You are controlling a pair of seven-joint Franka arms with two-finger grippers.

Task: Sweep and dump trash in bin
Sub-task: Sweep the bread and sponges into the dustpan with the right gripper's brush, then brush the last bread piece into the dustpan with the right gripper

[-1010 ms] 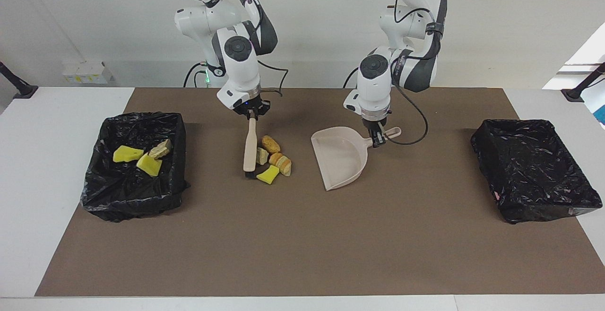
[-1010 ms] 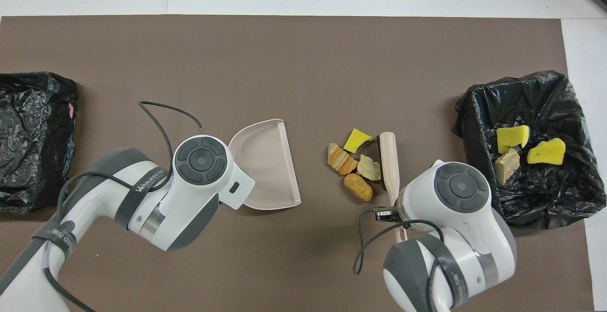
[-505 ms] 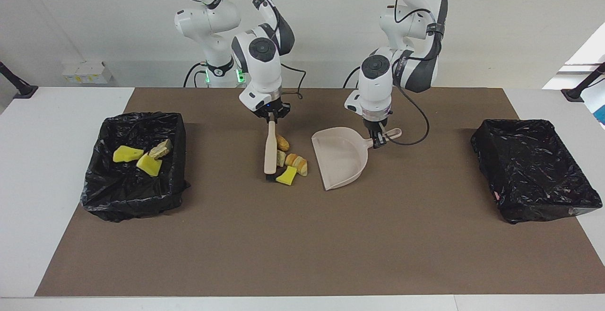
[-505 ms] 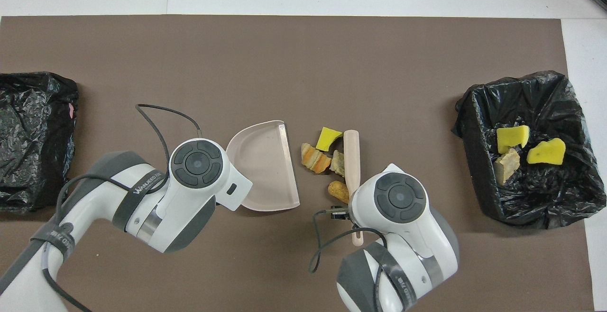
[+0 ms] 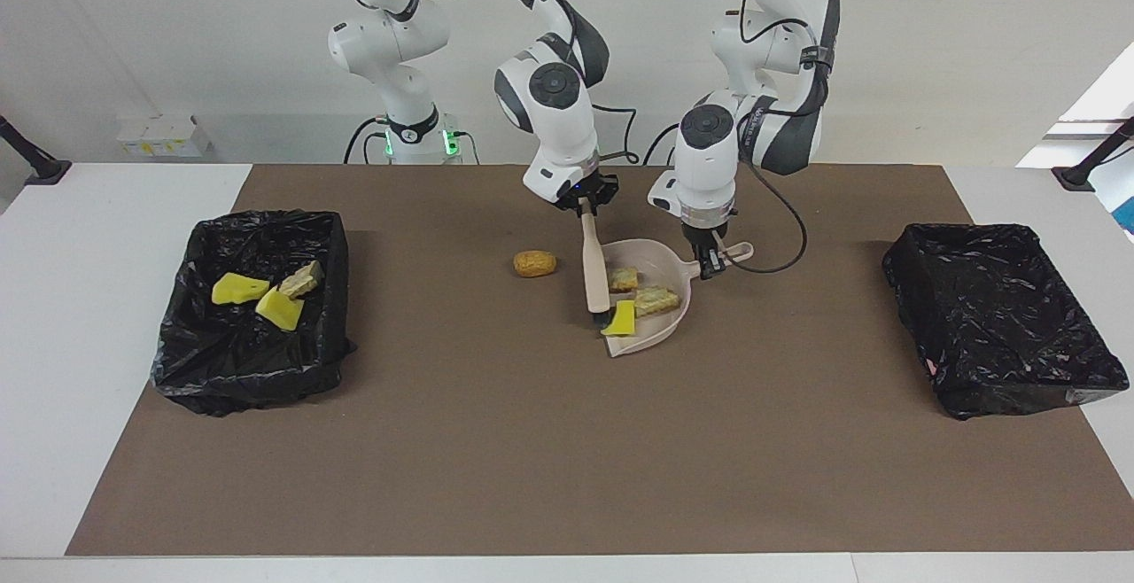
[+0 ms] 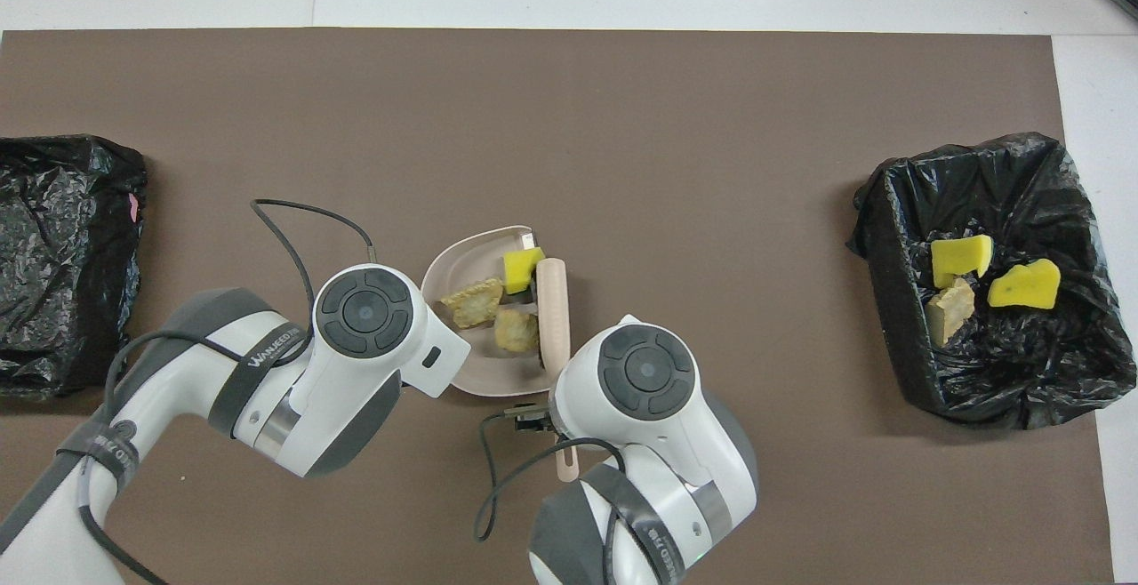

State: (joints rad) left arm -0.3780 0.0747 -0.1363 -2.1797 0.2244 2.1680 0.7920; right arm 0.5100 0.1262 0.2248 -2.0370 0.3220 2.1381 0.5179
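Note:
My right gripper is shut on the handle of a beige brush, whose head rests at the mouth of the beige dustpan. Three trash pieces lie in the pan: a yellow wedge, a pastry piece and a beige lump. The same pieces show in the overhead view, the yellow wedge beside the brush. One golden-brown pastry piece lies on the mat, toward the right arm's end from the pan. My left gripper is shut on the dustpan's handle.
A black-lined bin at the right arm's end of the table holds two yellow wedges and a lump. Another black-lined bin stands at the left arm's end. A brown mat covers the table.
The right arm swept the brush toward the left arm's end, pushing three pieces into the dustpan. One pastry piece rolled off and stayed on the mat. The left arm held the pan still.

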